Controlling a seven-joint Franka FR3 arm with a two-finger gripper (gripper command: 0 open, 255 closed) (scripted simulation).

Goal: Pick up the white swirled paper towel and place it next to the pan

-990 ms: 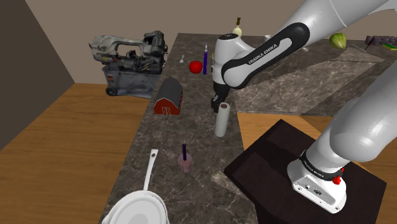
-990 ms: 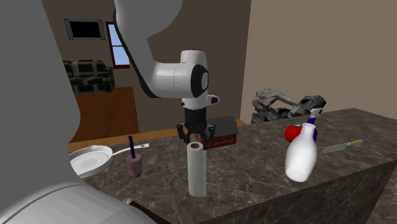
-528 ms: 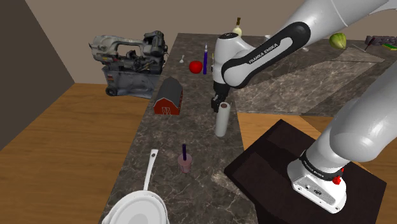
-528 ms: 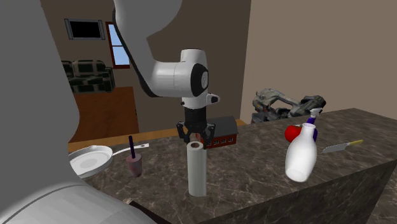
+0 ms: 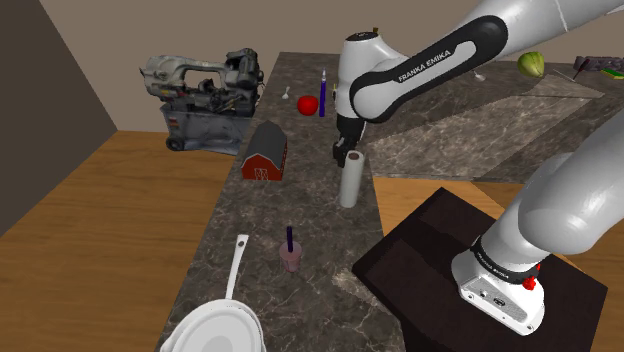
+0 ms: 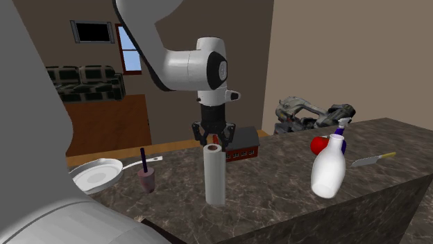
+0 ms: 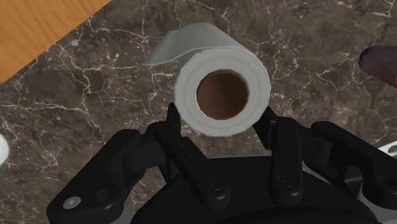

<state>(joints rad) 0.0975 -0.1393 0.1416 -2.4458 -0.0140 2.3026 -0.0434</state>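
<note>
A white paper towel roll (image 5: 349, 182) with a brown core stands upright over the dark marble counter (image 5: 300, 215), its top clasped by my gripper (image 5: 346, 155) from above. In the wrist view the black fingers (image 7: 173, 121) press both sides of the roll (image 7: 191, 83). The second exterior view has the gripper (image 6: 213, 141) shut on the top of the roll (image 6: 214, 177). The white pan (image 5: 215, 330) lies at the counter's near end in the shoulder view, well away from the roll; the same pan (image 6: 99, 173) lies at the second exterior view's left.
A pink cup with a purple straw (image 5: 290, 255) stands between roll and pan. A red barn (image 5: 266, 152), a red apple (image 5: 308, 104) and a grey machine (image 5: 205, 100) lie further along. A white spray bottle (image 6: 328, 170) stands near the counter's front edge. The dark stand (image 5: 480, 270) is beside the counter.
The arm has risen a little and the roll has gone up with it, still upright in the shut fingers.
</note>
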